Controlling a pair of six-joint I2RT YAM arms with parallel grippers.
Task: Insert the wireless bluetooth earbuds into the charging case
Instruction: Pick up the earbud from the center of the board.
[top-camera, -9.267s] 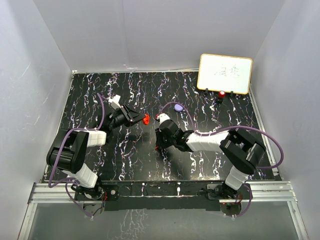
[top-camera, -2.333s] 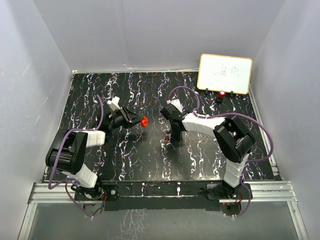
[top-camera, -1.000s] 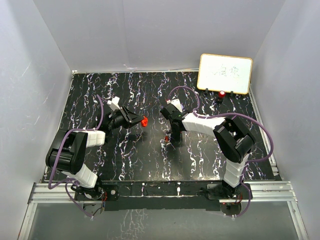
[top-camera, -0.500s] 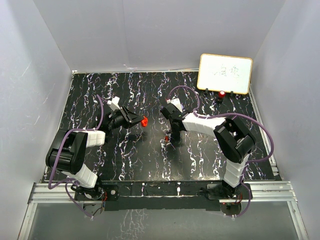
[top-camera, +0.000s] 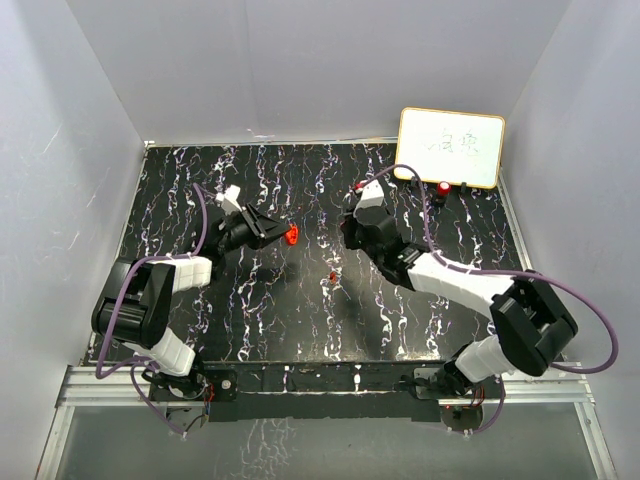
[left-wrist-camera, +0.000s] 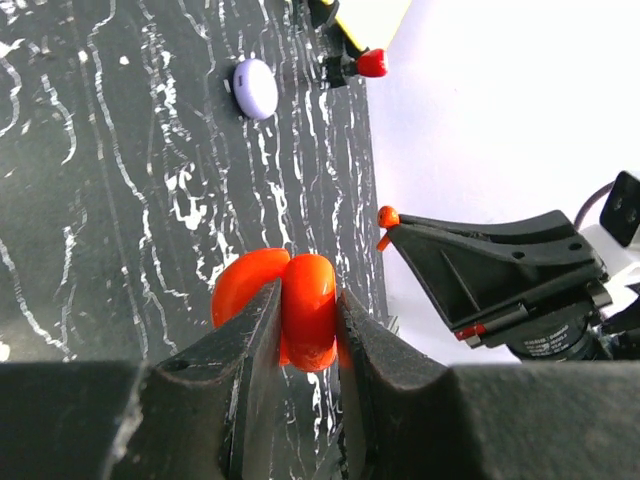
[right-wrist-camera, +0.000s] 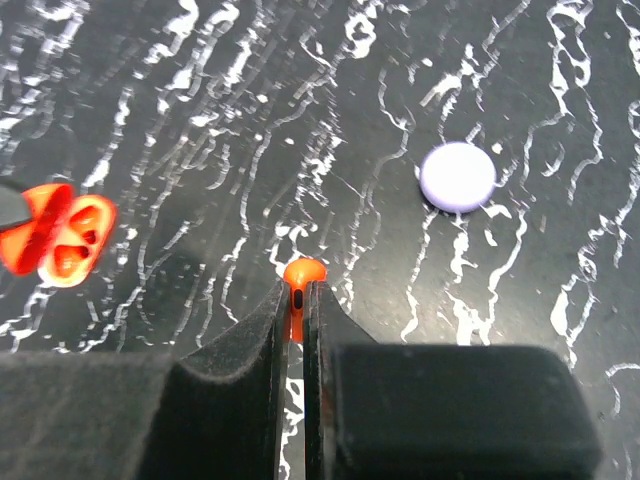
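A black marble-patterned worktop (top-camera: 250, 320) veined in white lies inside a booth of plain pale-grey walls (top-camera: 300, 70). At its 1 o'clock corner stands a white rectangular board with a light wooden frame (top-camera: 450, 148). A small red-capped knob (top-camera: 443, 187) sits at the board's 6 o'clock, by its black feet.

The left gripper (left-wrist-camera: 305, 300) is closed narrow on the red clamshell charging case (left-wrist-camera: 265, 290), holding it near the middle of the worktop. The case's lid is swung back, and its two hollow wells show in the right wrist view. The case is held clear of the surface.

The right gripper (right-wrist-camera: 296, 300) pinches a tiny red plastic earbud (right-wrist-camera: 303, 272) between fingers that almost meet. The stem is partly sunk in the gap and the rounded head shows above it. This earbud sits at the case's 3 o'clock, clearly apart from it.

From overhead, a red speck (top-camera: 333, 274) lies loose on the worktop at the case's 5 o'clock, clear of both grippers. It may be a second earbud, but it is too small to tell.

A closed round lavender plastic case (right-wrist-camera: 457, 176) lies flat at 1 o'clock from the held earbud. Overhead, the right arm (top-camera: 450, 280) covers that spot.
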